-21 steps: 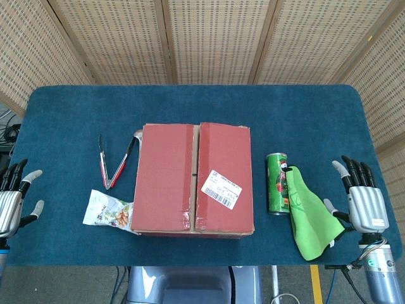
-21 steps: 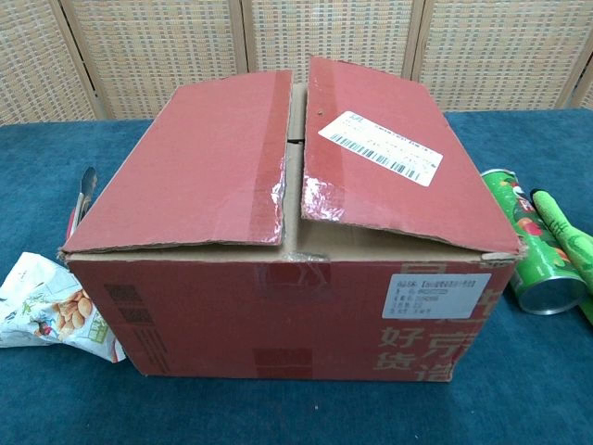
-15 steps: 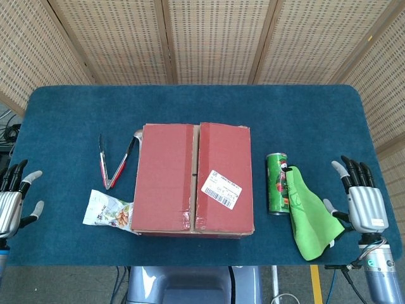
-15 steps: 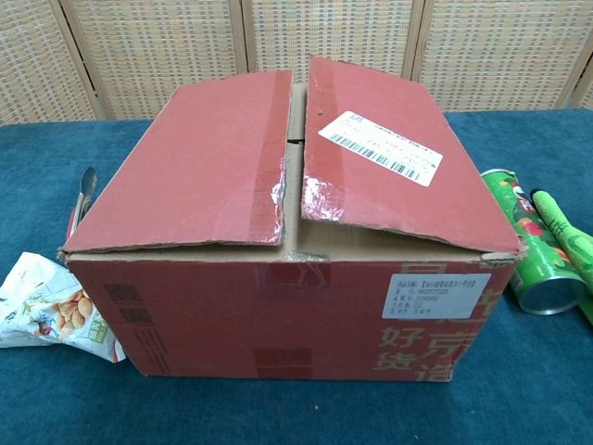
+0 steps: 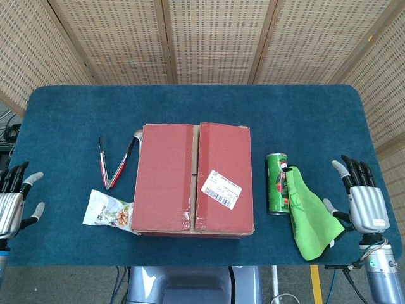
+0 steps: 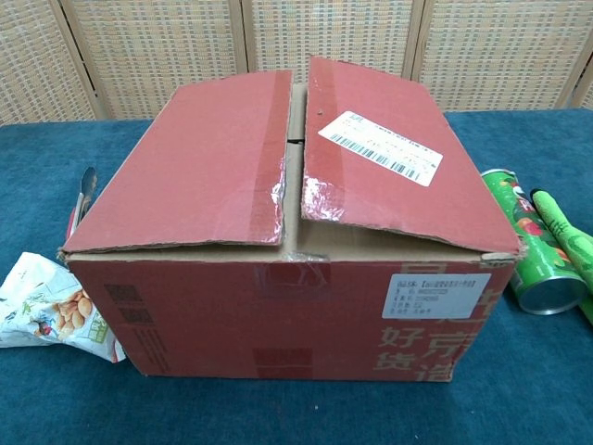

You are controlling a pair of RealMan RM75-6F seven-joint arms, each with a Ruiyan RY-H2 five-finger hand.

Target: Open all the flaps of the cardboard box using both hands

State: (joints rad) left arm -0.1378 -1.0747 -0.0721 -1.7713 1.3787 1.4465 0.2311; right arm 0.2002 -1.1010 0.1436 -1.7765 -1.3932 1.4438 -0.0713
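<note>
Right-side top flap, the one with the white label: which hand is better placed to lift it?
Probably the right hand: it hovers open on that flap's side; the left hand is across the box.

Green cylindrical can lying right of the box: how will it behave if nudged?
The green cylindrical can lies on its side, so it would probably roll sideways. The green cloth draped against it may damp that. Its open end suggests it's light.
</note>
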